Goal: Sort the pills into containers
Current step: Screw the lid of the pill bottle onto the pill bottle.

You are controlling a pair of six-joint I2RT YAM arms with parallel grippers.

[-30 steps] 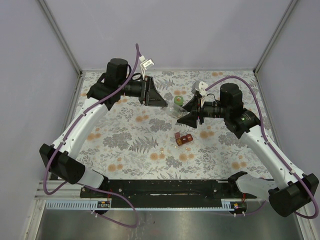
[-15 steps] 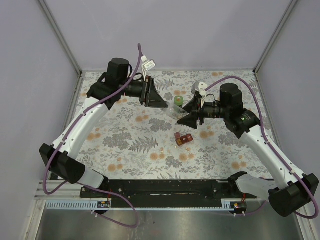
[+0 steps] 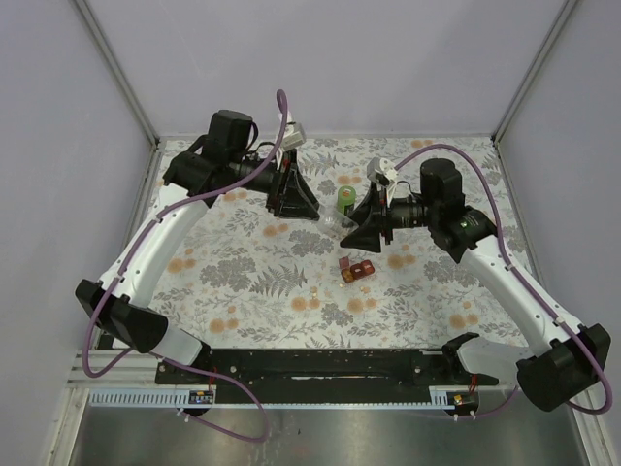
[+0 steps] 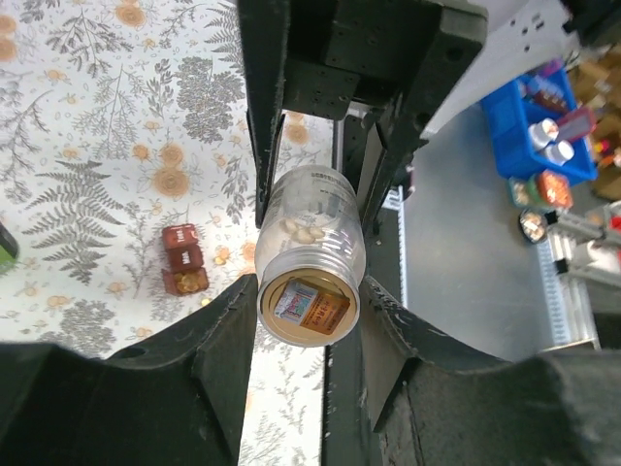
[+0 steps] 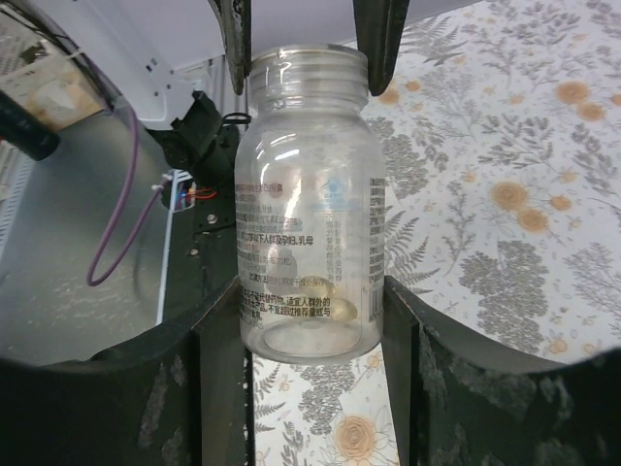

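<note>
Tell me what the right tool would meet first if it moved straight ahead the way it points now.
Most likely the left tool: its fingers flank the mouth of the clear bottle that the right tool holds. Depth is unclear.

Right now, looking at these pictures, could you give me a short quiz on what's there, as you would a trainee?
1. True or false: the left gripper and the right gripper each hold a bottle.
2. What is inside the clear bottle in the right gripper? A) nothing B) a few pale pills C) green liquid
3. Where does the dark-red pill box lie?

Key
1. True: the left one grips a small bottle with an orange end.
2. B
3. On the flowered cloth, nearer the arm bases than both grippers, untouched.
</note>
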